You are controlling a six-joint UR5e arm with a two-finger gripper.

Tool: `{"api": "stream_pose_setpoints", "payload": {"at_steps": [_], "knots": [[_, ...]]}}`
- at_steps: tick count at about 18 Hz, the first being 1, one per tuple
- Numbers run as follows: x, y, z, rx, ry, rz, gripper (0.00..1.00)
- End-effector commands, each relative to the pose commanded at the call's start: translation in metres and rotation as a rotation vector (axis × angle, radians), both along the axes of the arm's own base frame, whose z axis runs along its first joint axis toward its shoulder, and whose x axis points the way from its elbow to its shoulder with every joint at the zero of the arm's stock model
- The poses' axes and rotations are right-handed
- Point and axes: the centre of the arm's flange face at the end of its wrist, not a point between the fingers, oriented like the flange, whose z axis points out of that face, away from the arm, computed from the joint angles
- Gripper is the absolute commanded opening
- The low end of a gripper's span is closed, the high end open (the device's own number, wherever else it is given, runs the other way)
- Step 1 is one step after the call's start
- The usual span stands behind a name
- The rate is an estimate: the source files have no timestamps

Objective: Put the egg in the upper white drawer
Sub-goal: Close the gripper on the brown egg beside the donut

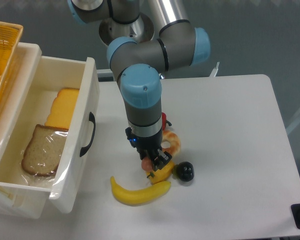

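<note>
The gripper (153,161) hangs straight down from the arm over the cluster of food near the middle of the counter (230,150), and its dark fingers look closed around the egg (147,163), a small brownish-pink oval that shows just at their left edge. Whether the egg is clear of the counter or resting on it cannot be told from this angle, and the wrist hides much of the grip. The upper white drawer (87,90) stands pulled open at the left, well apart from the gripper, with a slice of bread (42,150) in wrap at its near end and yellow cheese slices (64,107) farther back. On the counter are a doughnut (172,142), a red pepper (163,120) half hidden behind the arm, a black round fruit (184,171), a small yellow piece (162,172) and a banana (137,192) lying nearest. The main risk, as I judge it, is the egg itself: smooth and rounded, pinched at only a narrow band, it could squirt out or roll free during the sideways carry. How far the fingertips are above the yellow piece and the doughnut cannot be told either. The drawer's front wall with its black handle (88,135) stands high, so a low carry could knock against it.
</note>
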Motion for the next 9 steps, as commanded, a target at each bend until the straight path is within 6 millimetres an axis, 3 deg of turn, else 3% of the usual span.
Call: {"api": "stream_pose_setpoints", "payload": {"at_steps": [9], "knots": [[-0.004, 0.002, 0.017, 0.049, -0.001, 0.166, 0.08]]}}
